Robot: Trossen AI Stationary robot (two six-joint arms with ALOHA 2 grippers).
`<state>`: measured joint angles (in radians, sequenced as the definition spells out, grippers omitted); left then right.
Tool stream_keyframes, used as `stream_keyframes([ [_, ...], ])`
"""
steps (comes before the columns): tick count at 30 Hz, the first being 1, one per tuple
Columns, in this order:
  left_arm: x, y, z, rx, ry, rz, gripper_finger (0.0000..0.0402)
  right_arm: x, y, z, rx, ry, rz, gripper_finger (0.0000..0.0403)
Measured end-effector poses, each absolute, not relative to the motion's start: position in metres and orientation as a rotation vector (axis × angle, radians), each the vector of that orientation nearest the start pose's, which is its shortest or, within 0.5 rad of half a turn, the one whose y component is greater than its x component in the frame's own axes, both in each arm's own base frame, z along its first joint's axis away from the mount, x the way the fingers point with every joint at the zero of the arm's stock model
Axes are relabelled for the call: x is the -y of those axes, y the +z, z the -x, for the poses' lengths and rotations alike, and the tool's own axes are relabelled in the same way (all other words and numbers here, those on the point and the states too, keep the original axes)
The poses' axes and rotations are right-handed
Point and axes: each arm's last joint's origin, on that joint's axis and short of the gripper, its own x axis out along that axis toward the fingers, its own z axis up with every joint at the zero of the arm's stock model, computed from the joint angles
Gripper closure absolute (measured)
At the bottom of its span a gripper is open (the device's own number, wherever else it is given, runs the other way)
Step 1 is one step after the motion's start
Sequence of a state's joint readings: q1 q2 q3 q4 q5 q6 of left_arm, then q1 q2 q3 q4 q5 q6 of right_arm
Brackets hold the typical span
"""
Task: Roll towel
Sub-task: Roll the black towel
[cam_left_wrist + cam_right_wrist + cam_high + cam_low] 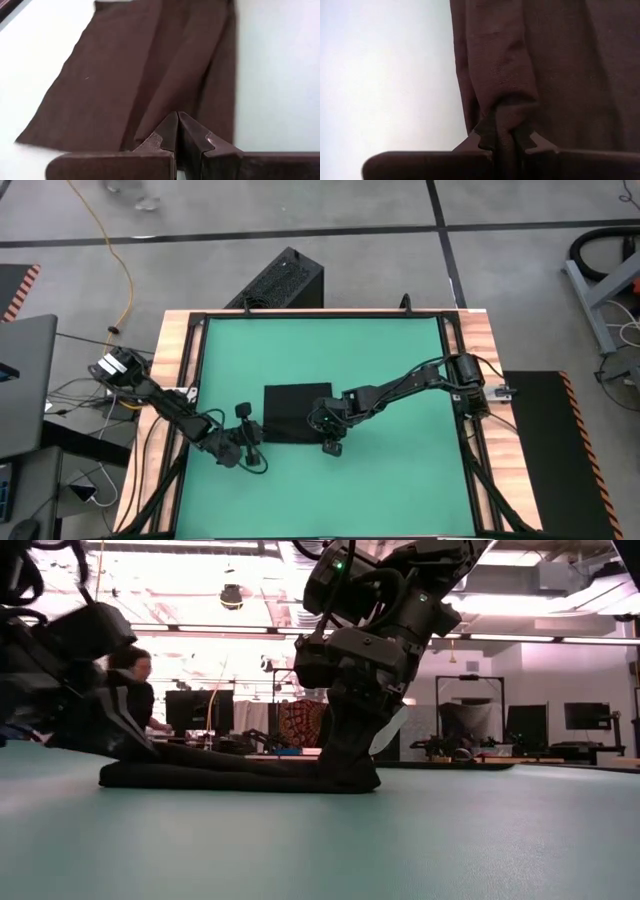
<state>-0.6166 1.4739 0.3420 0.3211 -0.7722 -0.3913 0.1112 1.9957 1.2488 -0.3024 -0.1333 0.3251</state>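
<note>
Right end effector (502, 137) pinches our towel's (292, 408) edge; left end effector (178, 131) closed on it too; we judge rolling barely begun.

Black towel (295, 412) on green mat (400, 370); wood-grain table border (175, 360); black vented box (280, 280).

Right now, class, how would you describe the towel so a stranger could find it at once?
Start at the green table. Near its middle lies the towel, a flat black cloth rectangle, its near edge pinched by the right pincer. Unlike the vented black box beyond the table, it is soft and creased.
</note>
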Motion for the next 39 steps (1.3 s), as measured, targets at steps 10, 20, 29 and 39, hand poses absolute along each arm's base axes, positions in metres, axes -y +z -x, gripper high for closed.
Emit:
stream_keyframes([
  [10, 0.096, 0.104, -0.194, -0.632, 0.240, -0.072, 0.0401, -0.047, 0.142, -0.394, -1.065, 0.027, -0.286, 0.0336],
  [20, 0.090, 0.096, -0.186, -0.665, 0.255, -0.041, 0.0401, -0.043, 0.197, -0.376, -0.951, -0.142, -0.166, 0.0301],
  [29, 0.090, 0.096, -0.186, -0.662, 0.248, -0.042, 0.0401, -0.040, 0.208, -0.372, -0.927, -0.161, -0.055, 0.0272],
  [39, 0.091, 0.096, -0.186, -0.668, 0.244, -0.039, 0.0401, -0.048, 0.248, -0.357, -0.799, -0.247, 0.154, 0.0284],
])
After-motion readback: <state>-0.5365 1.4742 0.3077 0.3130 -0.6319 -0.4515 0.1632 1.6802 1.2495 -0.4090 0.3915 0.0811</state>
